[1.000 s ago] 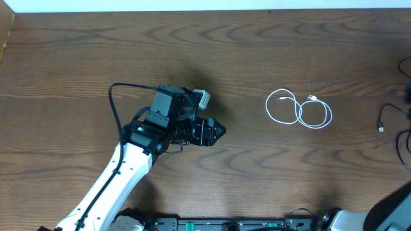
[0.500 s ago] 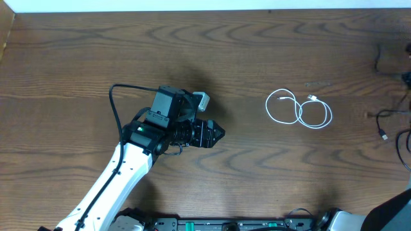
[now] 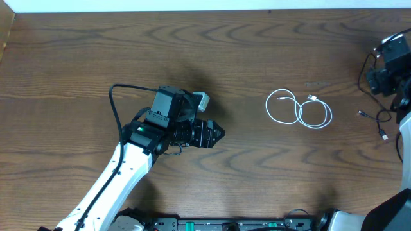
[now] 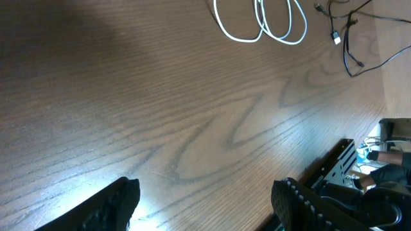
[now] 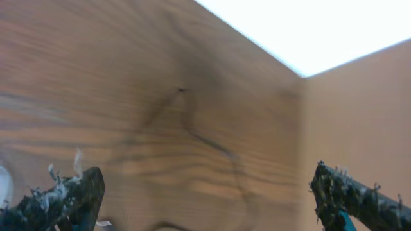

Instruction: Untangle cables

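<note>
Looks like the late part of untangling, with the two cords lying apart. White cable [image 3: 298, 109] in two loose loops right of centre on the desk [image 3: 212, 58], nothing crossing it. Black cable [image 3: 383, 130] well off to the right, near the desk's edge, just below the right arm [image 3: 387, 64]; hard to tell there where the thin cord ends and the arm's own thicker wiring begins. Left claw [image 4: 205, 199] hovering over bare wood left of centre, jaws fairly wide, nothing between them. Right claw [image 5: 205, 196] spread wide and empty too, aimed at the far corner of the desk.

Probably calls next for a check that no strand of black reaches the white loops, then lowering the open right claw to the black cable. For any further pick, needs a low approach and a narrow pinch on cords this thin and flat against the wood.
</note>
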`<act>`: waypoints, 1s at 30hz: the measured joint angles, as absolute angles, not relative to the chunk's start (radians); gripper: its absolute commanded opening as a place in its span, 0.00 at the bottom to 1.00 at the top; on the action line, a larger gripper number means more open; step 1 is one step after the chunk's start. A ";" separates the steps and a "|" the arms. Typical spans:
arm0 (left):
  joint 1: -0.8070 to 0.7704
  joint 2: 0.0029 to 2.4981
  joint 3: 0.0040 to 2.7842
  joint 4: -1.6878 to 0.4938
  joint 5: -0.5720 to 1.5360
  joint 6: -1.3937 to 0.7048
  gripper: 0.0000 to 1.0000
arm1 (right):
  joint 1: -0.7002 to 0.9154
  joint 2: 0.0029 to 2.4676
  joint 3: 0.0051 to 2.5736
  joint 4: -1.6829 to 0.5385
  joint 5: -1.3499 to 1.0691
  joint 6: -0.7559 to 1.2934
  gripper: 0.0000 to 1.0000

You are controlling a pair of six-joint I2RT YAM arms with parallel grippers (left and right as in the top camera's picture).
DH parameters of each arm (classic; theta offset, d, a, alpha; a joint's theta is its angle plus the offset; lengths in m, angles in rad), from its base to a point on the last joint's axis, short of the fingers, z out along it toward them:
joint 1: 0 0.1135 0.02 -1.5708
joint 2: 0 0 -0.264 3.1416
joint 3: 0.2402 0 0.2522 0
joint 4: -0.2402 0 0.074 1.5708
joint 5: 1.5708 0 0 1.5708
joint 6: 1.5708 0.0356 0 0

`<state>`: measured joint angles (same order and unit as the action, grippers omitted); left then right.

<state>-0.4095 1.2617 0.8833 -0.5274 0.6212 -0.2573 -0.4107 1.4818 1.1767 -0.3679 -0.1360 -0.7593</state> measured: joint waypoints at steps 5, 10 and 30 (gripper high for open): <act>-0.410 1.262 0.883 -0.528 0.622 -0.257 0.71 | -0.411 1.482 1.176 -0.463 -0.290 -0.643 0.99; -0.410 1.262 0.883 -0.528 0.622 -0.257 0.71 | -0.411 1.482 1.176 -0.523 -0.374 -0.493 0.99; -0.410 1.262 0.883 -0.535 0.622 -0.257 0.70 | -0.416 1.684 1.176 -0.730 -0.279 0.891 0.84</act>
